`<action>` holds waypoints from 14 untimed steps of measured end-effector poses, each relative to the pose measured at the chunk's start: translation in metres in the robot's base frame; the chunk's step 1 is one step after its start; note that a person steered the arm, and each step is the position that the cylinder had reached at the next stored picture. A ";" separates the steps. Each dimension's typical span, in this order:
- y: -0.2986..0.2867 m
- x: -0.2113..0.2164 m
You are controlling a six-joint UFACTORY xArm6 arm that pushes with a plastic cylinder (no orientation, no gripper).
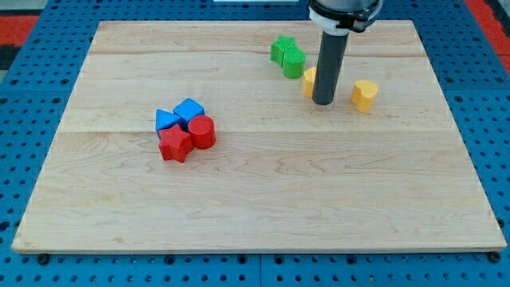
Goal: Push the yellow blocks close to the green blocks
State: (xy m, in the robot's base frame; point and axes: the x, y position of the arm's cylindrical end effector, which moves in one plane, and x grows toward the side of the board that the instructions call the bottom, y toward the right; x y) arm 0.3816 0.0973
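Two green blocks [287,54] sit together near the view's top, right of centre; their shapes are hard to make out. A yellow block [307,81] lies just below and right of them, partly hidden behind my rod. A yellow heart-shaped block [364,95] lies further right, apart from the rest. My tip [323,102] rests on the board, touching the right side of the nearer yellow block and left of the yellow heart.
A cluster lies at the view's left centre: a blue triangle [166,119], a blue cube [190,111], a red cylinder [202,131] and a red star [175,146]. The wooden board [263,199] lies on a blue pegboard.
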 end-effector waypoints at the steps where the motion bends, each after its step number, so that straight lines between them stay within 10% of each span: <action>1: 0.000 -0.015; 4: 0.033 0.020; 6: 0.157 0.022; 14: -0.034 -0.010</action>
State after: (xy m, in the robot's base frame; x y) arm 0.3712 0.0637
